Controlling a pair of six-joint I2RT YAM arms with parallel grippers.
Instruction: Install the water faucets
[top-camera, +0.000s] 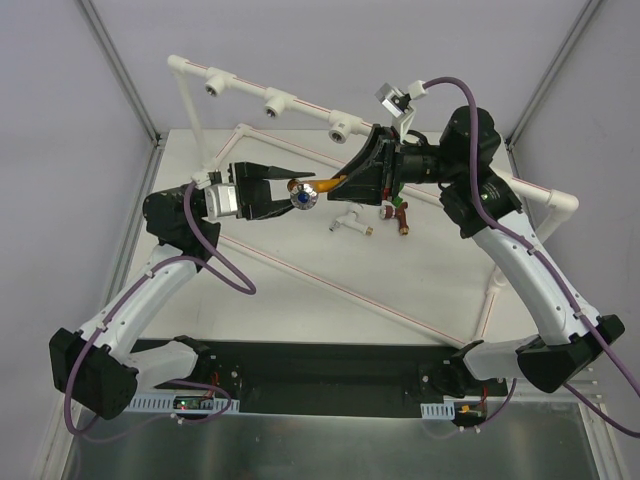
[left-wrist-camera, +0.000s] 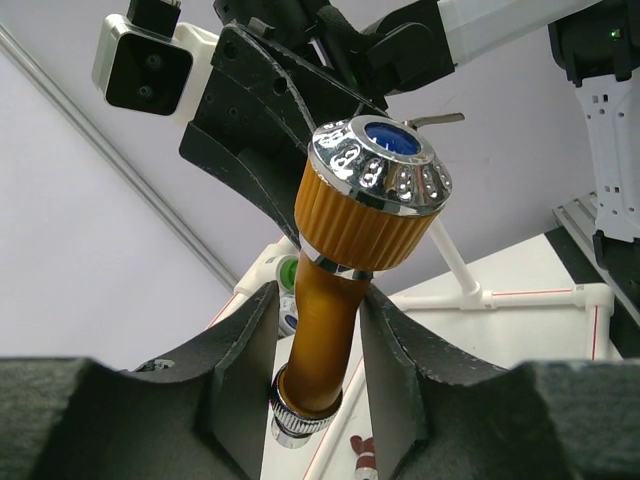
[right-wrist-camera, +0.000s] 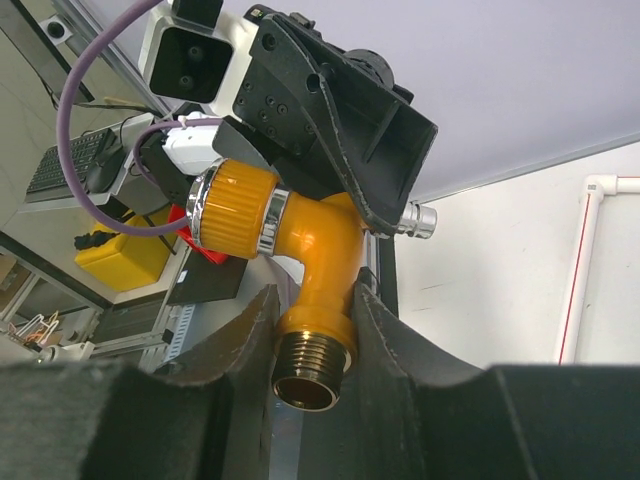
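The orange-gold faucet (top-camera: 318, 189) hangs in the air between both grippers, above the table. My left gripper (top-camera: 278, 196) is closing on its spout stem; in the left wrist view (left-wrist-camera: 318, 310) the fingers (left-wrist-camera: 250, 340) flank the stem (left-wrist-camera: 325, 340) below the ribbed knob with its chrome cap (left-wrist-camera: 375, 190). My right gripper (top-camera: 352, 180) is shut on the threaded inlet neck, which shows in the right wrist view (right-wrist-camera: 312, 310) as the faucet (right-wrist-camera: 320, 250) with brass thread (right-wrist-camera: 312, 370). A white faucet (top-camera: 350, 222) and a dark red faucet (top-camera: 401, 216) lie on the table. A small green piece (left-wrist-camera: 287, 270) shows partly behind the stem.
The white pipe frame (top-camera: 300, 105) crosses the back with several round tee sockets (top-camera: 273, 103) facing forward. Its lower pipes (top-camera: 330, 282) run diagonally over the white table (top-camera: 300, 310) and along the right side (top-camera: 495, 300).
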